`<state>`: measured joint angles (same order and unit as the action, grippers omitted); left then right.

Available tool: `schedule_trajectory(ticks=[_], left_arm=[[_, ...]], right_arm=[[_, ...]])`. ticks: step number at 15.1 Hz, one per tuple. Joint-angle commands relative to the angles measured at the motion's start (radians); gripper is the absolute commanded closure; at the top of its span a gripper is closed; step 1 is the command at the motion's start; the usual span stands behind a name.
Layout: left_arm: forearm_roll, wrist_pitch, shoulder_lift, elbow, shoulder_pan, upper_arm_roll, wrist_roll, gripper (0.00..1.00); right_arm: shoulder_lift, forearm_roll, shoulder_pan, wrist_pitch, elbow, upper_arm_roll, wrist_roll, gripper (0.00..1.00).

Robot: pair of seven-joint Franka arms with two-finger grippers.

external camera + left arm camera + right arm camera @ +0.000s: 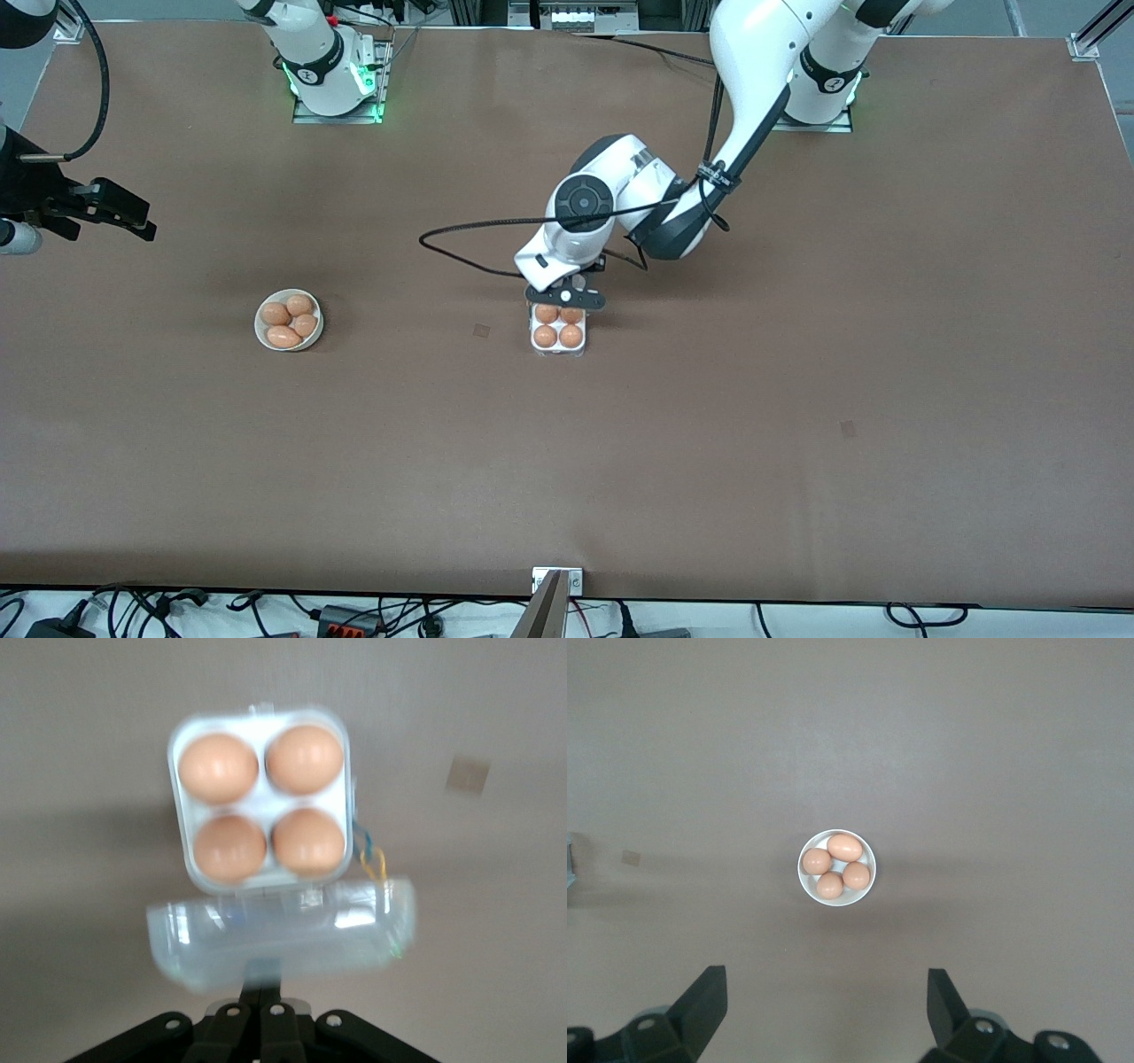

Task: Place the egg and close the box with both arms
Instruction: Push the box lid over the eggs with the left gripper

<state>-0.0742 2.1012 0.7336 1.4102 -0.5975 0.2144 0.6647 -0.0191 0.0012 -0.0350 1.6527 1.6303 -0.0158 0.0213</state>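
The box (558, 352) sits mid-table, its white tray (262, 797) filled with several brown eggs (218, 767). Its clear lid (283, 935) is open and raised on the side toward the arms' bases. My left gripper (564, 301) is low over that lid. In the left wrist view the left gripper (263, 979) is shut, its tips meeting the lid's free edge and blurred through the plastic. My right gripper (133, 217) hangs high toward the right arm's end of the table, and the right gripper (827, 992) is open and empty.
A round white bowl (289, 320) with several brown eggs (844, 847) stands toward the right arm's end, level with the box. A small tape mark (481, 330) lies between bowl and box. The left arm's black cable (461, 239) loops above the table beside the box.
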Motion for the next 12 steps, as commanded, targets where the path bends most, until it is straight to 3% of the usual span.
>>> schedule_trajectory(ticks=[1,7,12], left_arm=[[0.028,0.003,0.084,-0.151,-0.005,-0.016,0.009,1.0],[0.036,-0.094,-0.002,-0.146,0.056,-0.016,0.003,1.0],[0.05,-0.214,-0.15,-0.134,0.152,-0.016,-0.037,1.0]], right_arm=[[0.022,-0.01,-0.005,-0.001,0.022,-0.009,0.015,0.0],[0.021,-0.009,-0.005,-0.002,0.022,-0.009,0.014,0.0],[0.024,-0.009,-0.006,-0.007,0.02,-0.006,0.016,0.0]])
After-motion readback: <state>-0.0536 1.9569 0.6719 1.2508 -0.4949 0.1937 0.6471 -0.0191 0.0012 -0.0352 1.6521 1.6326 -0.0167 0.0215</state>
